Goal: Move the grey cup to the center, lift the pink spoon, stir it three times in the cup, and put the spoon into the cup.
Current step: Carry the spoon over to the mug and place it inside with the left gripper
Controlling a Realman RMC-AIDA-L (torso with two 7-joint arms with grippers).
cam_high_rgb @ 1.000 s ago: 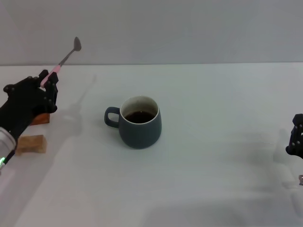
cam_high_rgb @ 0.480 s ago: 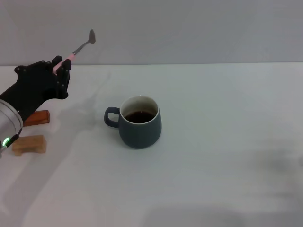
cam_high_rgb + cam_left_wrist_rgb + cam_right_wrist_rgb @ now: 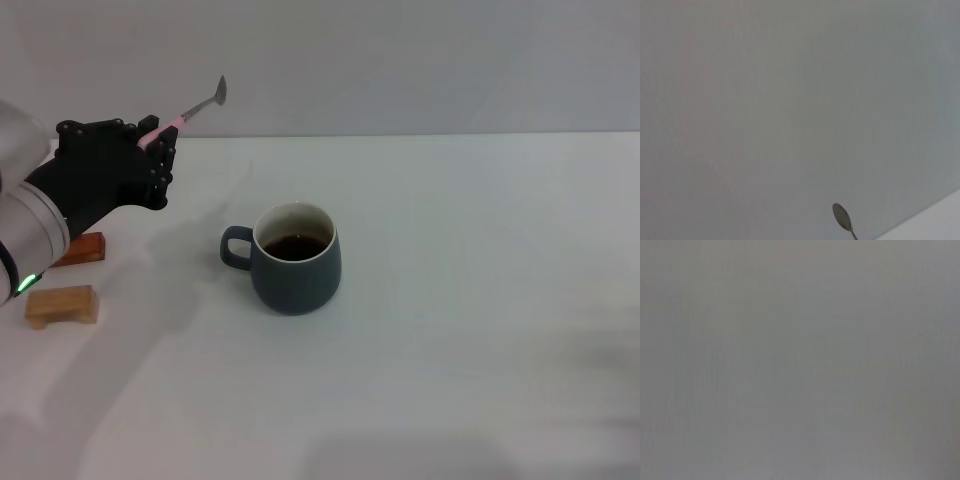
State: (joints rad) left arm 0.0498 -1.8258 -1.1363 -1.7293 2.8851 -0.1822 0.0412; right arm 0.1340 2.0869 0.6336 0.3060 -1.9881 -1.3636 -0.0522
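Note:
The grey cup (image 3: pixel 296 258) stands near the middle of the white table, handle toward my left, with dark liquid inside. My left gripper (image 3: pixel 157 140) is shut on the pink spoon (image 3: pixel 190 112) and holds it in the air to the left of and behind the cup. The spoon's pink handle is in the fingers and its metal bowl points up and to the right. The spoon's bowl also shows in the left wrist view (image 3: pixel 841 216). My right gripper is out of view.
A reddish-brown block (image 3: pixel 80 250) and a light wooden block (image 3: pixel 62 305) lie at the table's left edge, below my left arm. The white table (image 3: pixel 460 300) spreads wide to the right of the cup.
My left gripper has risen and moved right toward the cup with the spoon. The right gripper has withdrawn from the right edge out of view. The cup has not moved.

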